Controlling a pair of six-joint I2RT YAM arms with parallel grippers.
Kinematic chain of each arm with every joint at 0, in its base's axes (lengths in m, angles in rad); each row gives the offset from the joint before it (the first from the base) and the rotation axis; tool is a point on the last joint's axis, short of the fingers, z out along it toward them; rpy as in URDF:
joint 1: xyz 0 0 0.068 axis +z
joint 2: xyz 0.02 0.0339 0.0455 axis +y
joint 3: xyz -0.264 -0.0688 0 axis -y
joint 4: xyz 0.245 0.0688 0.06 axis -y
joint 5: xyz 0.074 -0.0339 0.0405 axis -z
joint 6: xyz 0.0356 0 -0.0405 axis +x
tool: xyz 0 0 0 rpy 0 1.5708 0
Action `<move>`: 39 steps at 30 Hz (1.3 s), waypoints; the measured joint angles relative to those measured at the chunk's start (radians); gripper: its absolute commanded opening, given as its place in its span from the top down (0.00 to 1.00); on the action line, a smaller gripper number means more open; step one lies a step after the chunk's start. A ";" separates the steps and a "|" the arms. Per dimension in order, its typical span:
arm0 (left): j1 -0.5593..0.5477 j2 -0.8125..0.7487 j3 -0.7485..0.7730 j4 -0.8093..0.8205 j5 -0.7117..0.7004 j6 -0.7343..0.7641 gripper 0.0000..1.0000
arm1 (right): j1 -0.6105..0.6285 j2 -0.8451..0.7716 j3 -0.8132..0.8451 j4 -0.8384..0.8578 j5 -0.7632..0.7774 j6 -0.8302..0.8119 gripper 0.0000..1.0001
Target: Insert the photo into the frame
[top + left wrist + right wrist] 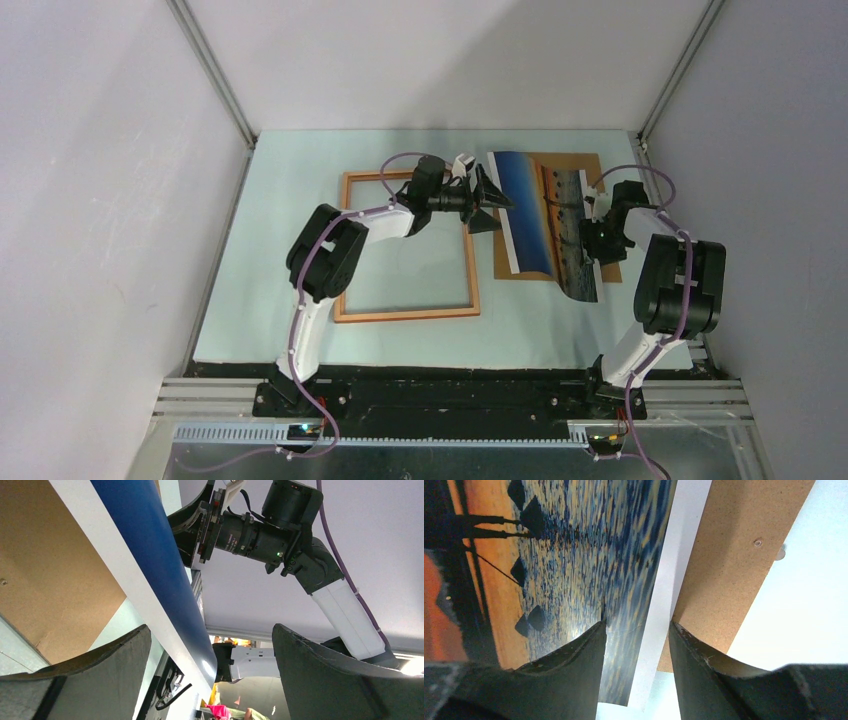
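One frame (405,312) lies flat on the tabletop (280,250). To its right, one photo (530,215) arches above one brown backing board (575,163). The left claw (210,627) gapes wide around the photo's frame-side edge. The right claw (637,625), half spread, straddles the far edge.

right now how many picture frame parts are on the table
3: the wooden frame lies left of centre, the brown backing board far right, the photo curled over that board. None seem hidden.
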 measured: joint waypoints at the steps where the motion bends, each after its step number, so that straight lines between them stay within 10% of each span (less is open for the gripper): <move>1: 0.000 0.000 0.000 0.002 0.000 -0.003 0.06 | 0.004 -0.001 -0.001 0.001 0.006 0.000 0.46; 39: 0.001 0.001 -0.017 0.063 -0.003 -0.020 0.00 | 0.070 -0.004 -0.010 0.035 0.058 0.000 0.47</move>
